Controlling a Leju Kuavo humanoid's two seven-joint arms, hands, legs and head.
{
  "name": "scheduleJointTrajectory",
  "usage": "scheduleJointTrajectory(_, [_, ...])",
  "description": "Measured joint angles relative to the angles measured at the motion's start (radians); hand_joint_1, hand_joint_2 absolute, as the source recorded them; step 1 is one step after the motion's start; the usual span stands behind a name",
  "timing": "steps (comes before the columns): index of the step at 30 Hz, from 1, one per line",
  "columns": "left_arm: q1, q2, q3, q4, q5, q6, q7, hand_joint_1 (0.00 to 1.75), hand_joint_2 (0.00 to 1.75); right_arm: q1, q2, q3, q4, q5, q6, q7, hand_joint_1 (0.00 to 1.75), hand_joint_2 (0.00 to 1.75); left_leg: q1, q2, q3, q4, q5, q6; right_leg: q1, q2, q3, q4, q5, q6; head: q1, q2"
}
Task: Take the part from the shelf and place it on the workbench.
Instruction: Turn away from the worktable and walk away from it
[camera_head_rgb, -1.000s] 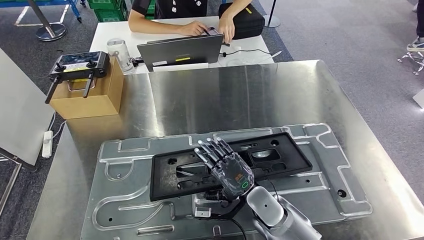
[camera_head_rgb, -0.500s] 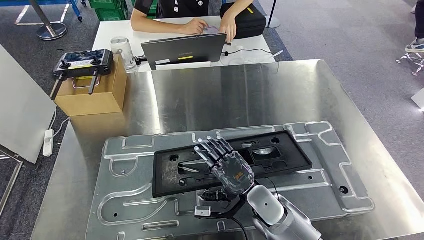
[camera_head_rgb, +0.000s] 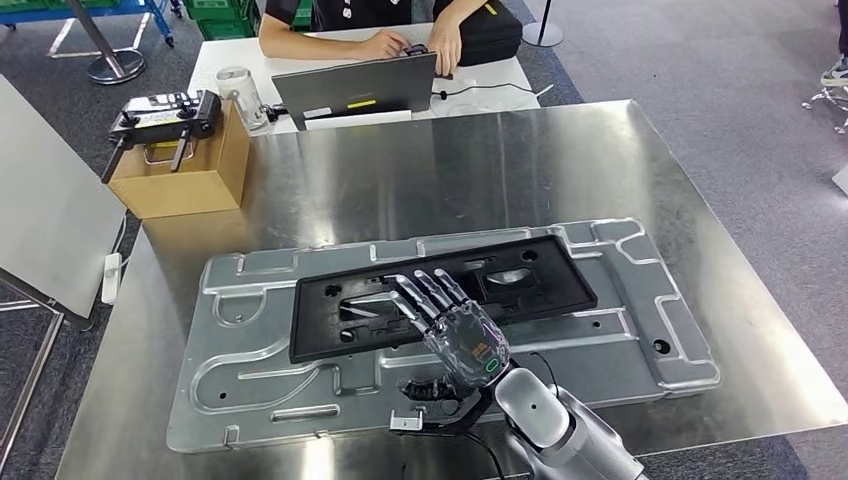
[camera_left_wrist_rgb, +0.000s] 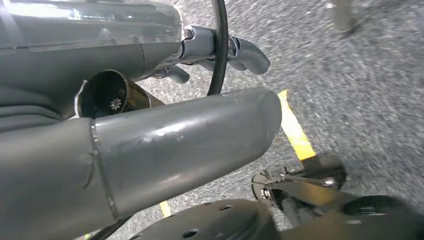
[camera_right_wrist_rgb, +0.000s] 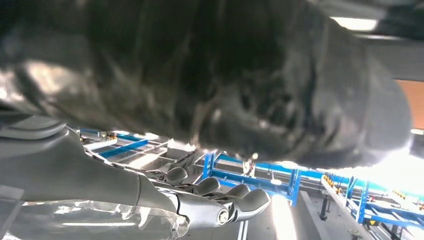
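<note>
A long black frame part (camera_head_rgb: 540, 285) lies flat on a stamped silver plate (camera_head_rgb: 260, 370), which rests on the steel workbench (camera_head_rgb: 450, 170). My right hand (camera_head_rgb: 455, 325) reaches in over the part's near edge with its back up and its fingers stretched out and spread, gripping nothing. In the right wrist view the same hand (camera_right_wrist_rgb: 150, 200) shows straight fingers under a dark blurred surface. My left hand (camera_left_wrist_rgb: 175, 135) hangs above grey carpet, its thumb and fingers loosely apart and holding nothing.
A cardboard box (camera_head_rgb: 180, 170) with a black controller (camera_head_rgb: 165, 110) on top stands at the bench's far left corner. Behind the bench a person (camera_head_rgb: 380, 30) works at a laptop (camera_head_rgb: 355, 90) on a white table. A white board (camera_head_rgb: 45, 200) leans at the left.
The whole picture has shifted, so the camera moved. My right hand keeps its spread pose over the black part's near edge; the part lies as before on the plate.
</note>
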Motion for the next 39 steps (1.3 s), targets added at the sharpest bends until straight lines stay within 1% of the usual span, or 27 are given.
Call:
scheduleJointTrajectory(2, [-0.003, 0.001, 0.001, 0.000, -0.002, 0.000, 0.000, 0.00, 0.00, -0.001, 0.000, 0.000, 0.000, -0.004, 0.000, -0.001, 0.00, 0.00, -0.001, -0.002, 0.090, -0.134, 0.022, 0.004, -0.001, 0.000, -0.018, 0.012, 0.009, 0.011, 0.000, 0.000])
scheduleJointTrajectory(3, [-0.004, 0.001, 0.001, 0.000, -0.003, 0.000, 0.000, 0.00, 0.00, -0.002, 0.000, 0.000, -0.001, -0.006, -0.001, -0.002, 0.00, 0.00, -0.003, -0.004, 0.110, -0.172, 0.022, 0.011, -0.001, 0.000, -0.023, 0.016, 0.014, 0.018, 0.001, 0.000])
scheduleJointTrajectory(6, [-0.004, 0.001, 0.002, 0.000, -0.004, 0.000, 0.001, 0.00, 0.00, -0.003, -0.001, 0.000, -0.001, -0.013, -0.002, -0.005, 0.00, 0.00, -0.007, -0.004, 0.102, -0.189, 0.030, 0.038, -0.001, 0.002, -0.028, 0.016, 0.029, 0.040, 0.002, 0.000])
scheduleJointTrajectory(7, [-0.004, 0.002, 0.003, 0.000, -0.004, 0.000, 0.002, 0.00, 0.00, -0.004, -0.002, 0.000, -0.001, -0.014, -0.003, -0.005, 0.00, 0.00, -0.006, -0.002, 0.096, -0.191, 0.040, 0.047, -0.003, 0.003, -0.034, 0.022, 0.018, 0.046, 0.002, 0.000])
scheduleJointTrajectory(9, [-0.005, 0.003, 0.003, 0.000, -0.004, 0.000, 0.003, 0.00, 0.00, -0.004, -0.003, 0.000, -0.001, -0.016, -0.003, -0.006, 0.00, 0.00, -0.005, 0.003, 0.077, -0.194, 0.063, 0.066, -0.006, 0.006, -0.060, 0.085, -0.057, 0.052, 0.002, 0.000])
scheduleJointTrajectory(11, [-0.007, 0.004, 0.003, 0.000, -0.004, 0.000, 0.003, 0.00, 0.00, -0.004, -0.003, 0.000, -0.001, -0.016, -0.002, -0.007, 0.00, 0.00, -0.008, 0.005, 0.051, -0.193, 0.083, 0.075, -0.006, 0.006, -0.088, 0.201, -0.152, 0.055, 0.002, 0.000])
scheduleJointTrajectory(12, [-0.007, 0.004, 0.003, 0.000, -0.005, 0.000, 0.003, 0.00, 0.00, -0.004, -0.004, 0.000, -0.001, -0.016, -0.002, -0.007, 0.00, 0.00, -0.010, 0.005, 0.038, -0.191, 0.092, 0.075, -0.005, 0.006, -0.093, 0.249, -0.171, 0.056, 0.002, 0.000])
scheduleJointTrajectory(13, [-0.007, 0.004, 0.003, 0.000, -0.006, 0.000, 0.002, 0.00, 0.00, -0.004, -0.004, 0.000, -0.001, -0.016, -0.002, -0.007, 0.00, 0.00, -0.012, 0.005, 0.023, -0.189, 0.101, 0.075, -0.005, 0.007, -0.085, 0.274, -0.168, 0.055, 0.001, 0.000])
scheduleJointTrajectory(14, [-0.007, 0.004, 0.003, 0.000, -0.007, 0.000, 0.001, 0.00, 0.00, -0.004, -0.004, 0.000, -0.001, -0.016, -0.002, -0.007, 0.00, 0.00, -0.014, 0.005, 0.009, -0.185, 0.109, 0.074, -0.005, 0.007, -0.061, 0.263, -0.146, 0.053, 0.002, 0.000])
scheduleJointTrajectory(16, [-0.008, 0.004, 0.003, 0.000, -0.010, 0.000, -0.002, 0.00, 0.00, -0.004, -0.004, 0.000, -0.004, -0.016, -0.001, -0.007, 0.00, 0.00, -0.016, 0.005, -0.015, -0.177, 0.123, 0.069, -0.002, 0.007, 0.029, 0.154, -0.107, 0.042, 0.001, 0.000])
scheduleJointTrajectory(18, [-0.009, 0.004, 0.003, 0.000, -0.011, 0.000, -0.003, 0.00, 0.00, -0.005, -0.004, -0.001, -0.009, -0.016, -0.001, -0.007, 0.00, 0.00, -0.018, 0.004, -0.028, -0.172, 0.137, 0.060, 0.005, 0.007, 0.104, 0.038, -0.105, 0.031, 0.001, 0.000])
scheduleJointTrajectory(19, [-0.010, 0.004, 0.003, 0.000, -0.011, 0.000, -0.004, 0.00, 0.00, -0.006, -0.004, -0.001, -0.011, -0.016, -0.001, -0.007, 0.00, 0.00, -0.018, 0.004, -0.031, -0.172, 0.144, 0.054, 0.009, 0.007, 0.119, 0.009, -0.110, 0.027, 0.001, 0.000])
scheduleJointTrajectory(21, [-0.011, 0.004, 0.003, 0.000, -0.010, 0.000, -0.005, 0.00, 0.00, -0.007, -0.004, -0.002, -0.013, -0.016, 0.000, -0.007, 0.00, 0.00, -0.016, 0.004, -0.033, -0.177, 0.156, 0.041, 0.010, 0.005, 0.113, -0.003, -0.095, 0.018, 0.002, 0.000])
scheduleJointTrajectory(22, [-0.012, 0.005, 0.004, 0.000, -0.010, 0.000, -0.006, 0.00, 0.00, -0.007, -0.004, -0.003, -0.013, -0.016, 0.001, -0.007, 0.00, 0.00, -0.015, 0.003, -0.039, -0.172, 0.148, 0.035, 0.007, 0.004, 0.107, -0.009, -0.085, 0.011, 0.002, 0.000])
scheduleJointTrajectory(23, [-0.012, 0.006, 0.004, 0.000, -0.009, -0.001, -0.007, 0.00, 0.00, -0.007, -0.004, -0.003, -0.013, -0.016, 0.002, -0.007, 0.00, 0.00, -0.015, 0.003, -0.048, -0.155, 0.123, 0.030, 0.004, 0.002, 0.097, -0.013, -0.072, 0.003, 0.001, 0.000])
scheduleJointTrajectory(24, [-0.012, 0.006, 0.005, 0.000, -0.008, -0.001, -0.008, 0.00, 0.00, -0.008, -0.004, -0.003, -0.013, -0.016, 0.003, -0.007, 0.00, 0.00, -0.014, 0.002, -0.062, -0.117, 0.080, 0.025, 0.001, 0.000, 0.085, -0.017, -0.058, -0.003, 0.000, 0.000])
scheduleJointTrajectory(26, [-0.011, 0.007, 0.005, 0.000, -0.005, -0.003, -0.011, 0.00, 0.00, -0.008, -0.003, -0.003, -0.013, -0.016, 0.005, -0.007, 0.00, 0.00, -0.011, 0.002, -0.095, 0.005, -0.016, 0.018, 0.003, -0.001, 0.056, -0.016, -0.035, -0.008, -0.001, 0.000])
scheduleJointTrajectory(27, [-0.011, 0.007, 0.006, 0.000, -0.005, -0.003, -0.012, 0.00, 0.00, -0.008, -0.003, -0.003, -0.013, -0.016, 0.005, -0.007, 0.00, 0.00, -0.009, 0.002, -0.104, 0.064, -0.042, 0.014, 0.004, -0.002, 0.039, -0.014, -0.023, -0.008, -0.001, 0.000])
scheduleJointTrajectory(28, [-0.011, 0.008, 0.007, 0.000, -0.004, -0.003, -0.012, 0.00, 0.00, -0.008, -0.003, -0.003, -0.013, -0.016, 0.005, -0.007, 0.00, 0.00, -0.008, 0.002, -0.102, 0.100, -0.042, 0.010, 0.004, -0.003, 0.023, -0.012, -0.012, -0.006, -0.001, 0.000])
scheduleJointTrajectory(29, [-0.011, 0.009, 0.009, 0.000, -0.004, -0.003, -0.012, 0.00, 0.00, -0.008, -0.003, -0.003, -0.013, -0.016, 0.004, -0.008, 0.00, 0.00, -0.006, 0.002, -0.083, 0.102, -0.021, 0.008, 0.003, -0.004, 0.007, -0.009, -0.002, -0.004, -0.001, 0.000])
scheduleJointTrajectory(31, [-0.011, 0.012, 0.015, 0.000, -0.002, -0.003, -0.010, 0.00, 0.00, -0.008, -0.003, -0.003, -0.013, -0.018, 0.004, -0.010, 0.00, 0.00, -0.002, 0.003, 0.005, 0.005, 0.030, 0.006, 0.001, -0.004, -0.022, 0.000, 0.016, 0.003, -0.001, 0.000])
scheduleJointTrajectory(33, [-0.010, 0.016, 0.020, 0.000, 0.000, -0.002, -0.008, 0.00, 0.00, -0.010, -0.002, -0.003, -0.013, -0.020, 0.003, -0.013, 0.00, 0.00, -0.004, 0.001, 0.101, -0.137, 0.028, 0.011, 0.002, -0.004, -0.041, 0.010, 0.031, 0.014, 0.000, 0.000])
scheduleJointTrajectory(34, [-0.010, 0.017, 0.023, 0.000, 0.001, -0.001, -0.006, 0.00, 0.00, -0.011, -0.002, -0.003, -0.013, -0.021, 0.003, -0.013, 0.00, 0.00, -0.006, -0.001, 0.125, -0.179, 0.017, 0.016, 0.003, -0.004, -0.045, 0.012, 0.039, 0.020, 0.000, 0.000])
scheduleJointTrajectory(35, [-0.008, 0.017, 0.025, 0.000, 0.001, 0.000, -0.002, 0.00, 0.00, -0.011, -0.001, -0.003, -0.013, -0.023, 0.003, -0.014, 0.00, 0.00, -0.010, -0.002, 0.132, -0.199, 0.012, 0.023, 0.003, -0.005, -0.047, 0.010, 0.048, 0.026, 0.000, 0.000])
scheduleJointTrajectory(37, [-0.004, 0.018, 0.028, 0.000, -0.001, 0.000, 0.007, 0.00, 0.00, -0.012, 0.000, -0.004, -0.013, -0.027, 0.002, -0.017, 0.00, 0.00, -0.008, 0.000, 0.121, -0.205, 0.028, 0.039, 0.002, -0.003, -0.052, 0.006, 0.053, 0.037, 0.001, 0.000])
scheduleJointTrajectory(38, [-0.002, 0.019, 0.030, 0.000, -0.001, 0.000, 0.010, 0.00, 0.00, -0.011, 0.000, -0.004, -0.013, -0.029, 0.003, -0.018, 0.00, 0.00, -0.006, 0.002, 0.113, -0.209, 0.041, 0.050, 0.002, -0.001, -0.060, 0.018, 0.033, 0.042, 0.001, 0.000])
scheduleJointTrajectory(39, [-0.001, 0.020, 0.031, 0.000, -0.002, 0.000, 0.012, 0.00, 0.00, -0.011, 0.000, -0.004, -0.012, -0.030, 0.003, -0.018, 0.00, 0.00, -0.004, 0.005, 0.102, -0.212, 0.054, 0.059, 0.001, 0.001, -0.074, 0.052, -0.005, 0.045, 0.002, 0.000])
